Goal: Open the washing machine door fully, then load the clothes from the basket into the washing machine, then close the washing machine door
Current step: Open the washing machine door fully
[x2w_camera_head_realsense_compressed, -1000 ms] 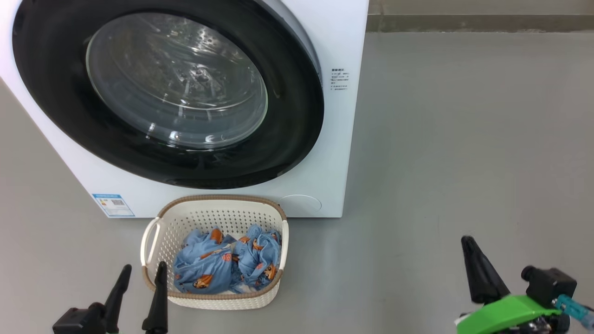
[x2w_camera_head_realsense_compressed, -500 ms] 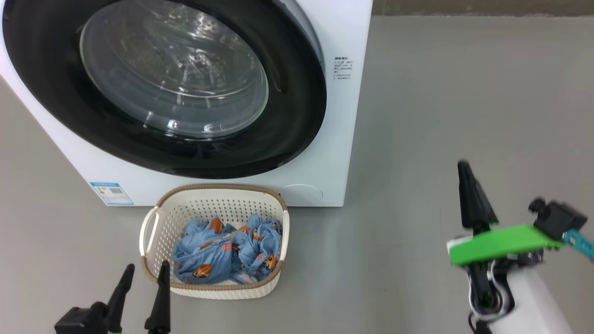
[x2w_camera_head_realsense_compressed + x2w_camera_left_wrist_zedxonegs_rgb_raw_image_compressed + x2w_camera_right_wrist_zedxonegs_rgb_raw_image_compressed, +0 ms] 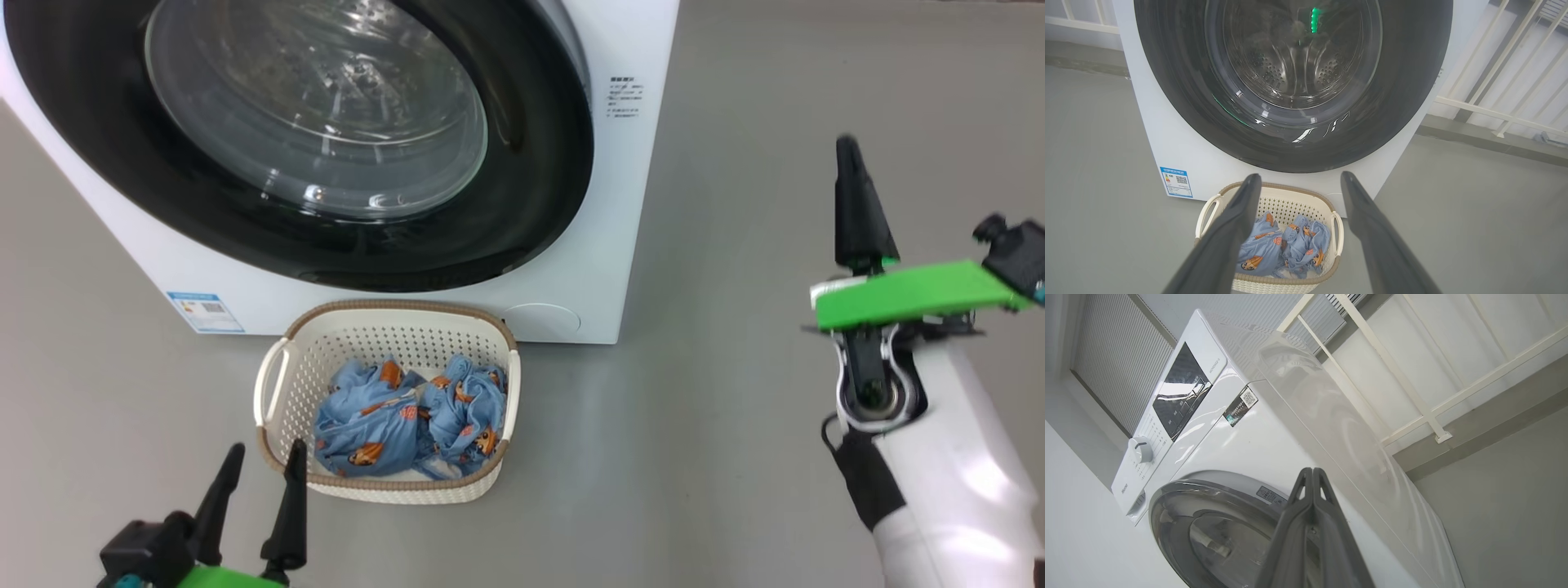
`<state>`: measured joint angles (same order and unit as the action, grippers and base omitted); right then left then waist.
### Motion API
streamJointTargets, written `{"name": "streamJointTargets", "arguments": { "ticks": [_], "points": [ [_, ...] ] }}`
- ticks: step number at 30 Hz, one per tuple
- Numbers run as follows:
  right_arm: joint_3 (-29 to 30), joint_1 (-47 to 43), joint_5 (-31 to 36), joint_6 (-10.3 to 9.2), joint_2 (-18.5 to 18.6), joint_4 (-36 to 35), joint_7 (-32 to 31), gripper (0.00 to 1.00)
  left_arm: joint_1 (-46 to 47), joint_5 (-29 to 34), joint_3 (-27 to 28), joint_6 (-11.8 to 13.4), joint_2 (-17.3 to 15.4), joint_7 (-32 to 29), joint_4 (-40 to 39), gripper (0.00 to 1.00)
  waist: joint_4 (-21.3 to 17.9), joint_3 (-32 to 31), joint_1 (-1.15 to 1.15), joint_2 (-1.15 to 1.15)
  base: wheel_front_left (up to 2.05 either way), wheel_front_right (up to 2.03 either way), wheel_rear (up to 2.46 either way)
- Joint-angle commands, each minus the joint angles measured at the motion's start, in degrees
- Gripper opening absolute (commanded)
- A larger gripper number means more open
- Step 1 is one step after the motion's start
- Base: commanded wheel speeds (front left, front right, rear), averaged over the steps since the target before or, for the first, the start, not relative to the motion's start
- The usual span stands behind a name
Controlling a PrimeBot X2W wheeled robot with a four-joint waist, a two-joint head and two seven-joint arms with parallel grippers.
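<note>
Upper left of head view: glossy black-rimmed washing machine door [image 3: 314,106], bulging clear glass, on the smooth white washing machine [image 3: 629,204]; just below, perforated cream basket [image 3: 392,486] holding crumpled blue clothes [image 3: 408,420]. Lower left: left gripper [image 3: 265,447], tapered dark fingers spread beside the basket. Right edge: right gripper [image 3: 849,147], fingers pressed together, far higher in frame than half a second ago.

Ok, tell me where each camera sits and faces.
Head view: high, looking down on the washing machine door and basket; left end effector, right end effector show.
Left wrist view: low, facing the door over the basket; own open fingers.
Right wrist view: tilted, looking up the washing machine at its control panel; own shut fingers.
Head and left wrist share door, basket, clothes.
</note>
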<state>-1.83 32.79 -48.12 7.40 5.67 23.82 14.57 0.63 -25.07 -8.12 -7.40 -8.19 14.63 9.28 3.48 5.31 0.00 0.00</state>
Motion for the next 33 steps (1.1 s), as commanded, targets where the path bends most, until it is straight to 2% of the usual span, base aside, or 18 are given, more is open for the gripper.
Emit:
{"name": "streamJointTargets", "arguments": {
  "ticks": [1,2,7,12,16,26,33],
  "points": [
    [-1.74,2.36,-1.47,0.09,-0.25,-1.03,0.43,0.00,2.77,-0.20,1.78,-0.09,-1.24,0.37,-1.54,1.00,0.34,0.35,0.00,0.00,0.00,0.00,0.00],
    [-2.83,4.17,-5.32,0.09,0.13,0.13,0.43,0.00,3.18,-0.30,1.55,-0.09,-1.32,0.37,-1.54,1.00,0.67,0.65,0.00,0.00,0.00,0.00,0.00],
    [-7.22,8.44,-16.37,0.09,3.20,3.21,-0.45,0.00,4.42,-0.55,0.89,-0.09,-1.41,0.37,-1.55,1.00,1.92,1.84,0.00,0.00,0.00,0.00,0.00],
    [-12.07,11.83,-26.72,0.09,6.67,3.64,-6.21,0.00,5.57,-0.84,0.48,-0.09,-1.35,0.37,-1.72,1.00,3.09,3.50,0.00,0.00,0.00,0.00,0.00],
    [-13.33,14.41,-33.95,0.09,8.60,4.78,-12.05,0.00,6.71,-1.15,0.08,-0.09,-1.38,0.37,-1.77,1.00,3.97,5.05,0.00,0.00,0.00,0.00,0.00],
    [-13.66,19.92,-43.45,0.09,11.13,5.56,-25.56,0.00,8.78,-1.86,-0.29,-0.09,-1.32,0.37,-2.37,1.00,5.33,8.95,0.00,0.00,0.00,0.00,0.00],
    [-12.80,24.28,-45.43,0.09,11.80,6.58,-31.92,0.00,10.53,-2.31,-1.00,-0.09,-1.44,0.37,-3.19,1.00,6.27,12.07,0.00,0.00,0.00,0.00,0.00]
  ]
}}
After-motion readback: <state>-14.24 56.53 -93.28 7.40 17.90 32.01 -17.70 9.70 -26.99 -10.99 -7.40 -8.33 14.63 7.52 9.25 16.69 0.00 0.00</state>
